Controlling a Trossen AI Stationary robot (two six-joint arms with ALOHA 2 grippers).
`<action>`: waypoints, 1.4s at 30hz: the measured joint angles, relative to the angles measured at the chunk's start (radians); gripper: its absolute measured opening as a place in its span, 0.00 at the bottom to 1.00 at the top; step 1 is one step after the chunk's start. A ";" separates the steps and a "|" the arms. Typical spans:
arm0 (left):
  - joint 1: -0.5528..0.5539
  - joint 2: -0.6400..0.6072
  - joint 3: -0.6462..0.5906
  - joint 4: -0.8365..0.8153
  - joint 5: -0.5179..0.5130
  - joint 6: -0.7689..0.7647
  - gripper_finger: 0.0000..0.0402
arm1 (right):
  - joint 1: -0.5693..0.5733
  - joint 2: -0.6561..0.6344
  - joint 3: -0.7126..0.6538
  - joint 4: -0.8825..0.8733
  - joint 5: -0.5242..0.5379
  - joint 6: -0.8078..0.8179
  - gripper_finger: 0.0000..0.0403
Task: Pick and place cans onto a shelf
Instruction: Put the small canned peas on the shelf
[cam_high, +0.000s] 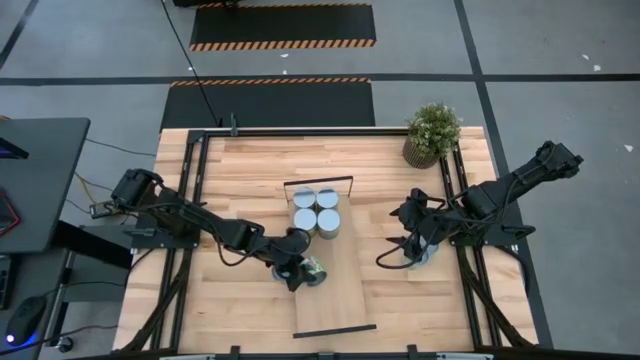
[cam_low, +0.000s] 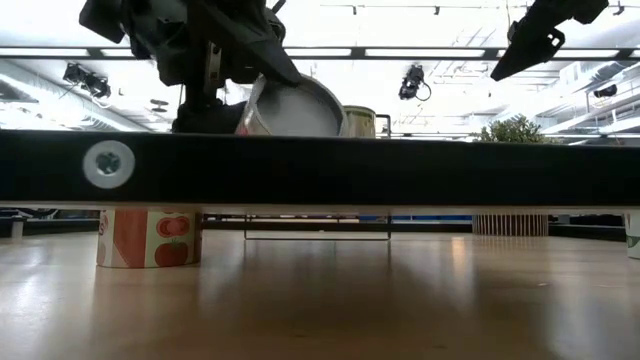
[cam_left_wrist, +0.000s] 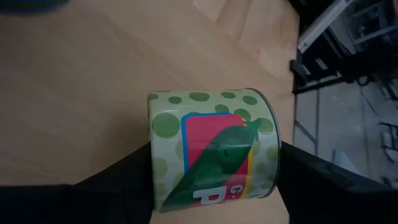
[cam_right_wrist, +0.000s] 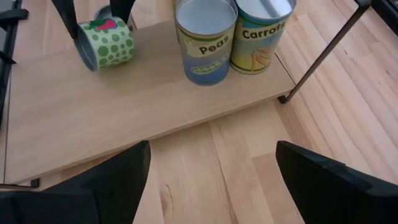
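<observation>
Green-dotted can (cam_left_wrist: 211, 149) gripped sideways by left gripper (cam_high: 297, 270), above shelf (cam_high: 340, 290) edge, right gripper (cam_high: 415, 250) spread

Four cans (cam_high: 316, 211) stood clustered on the shelf (cam_high: 345, 295)'s far end; a tilted can (cam_high: 313, 269) sat nearer, at its left edge.

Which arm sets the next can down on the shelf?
Left. Its pincer is shut on the green-dotted can, tilted over the shelf. Right pincer is open, empty, off the board.
</observation>
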 joint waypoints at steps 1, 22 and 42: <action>-0.001 0.000 0.000 0.006 0.017 0.001 0.69 | 0.000 0.000 0.000 0.003 -0.003 0.000 0.88; 0.033 -0.005 -0.002 0.599 0.009 0.102 0.69 | 0.179 0.273 0.000 0.725 0.244 -0.739 0.88; 0.032 -0.006 -0.001 0.779 -0.088 0.150 0.69 | 0.092 0.426 0.000 1.193 0.203 -1.055 0.86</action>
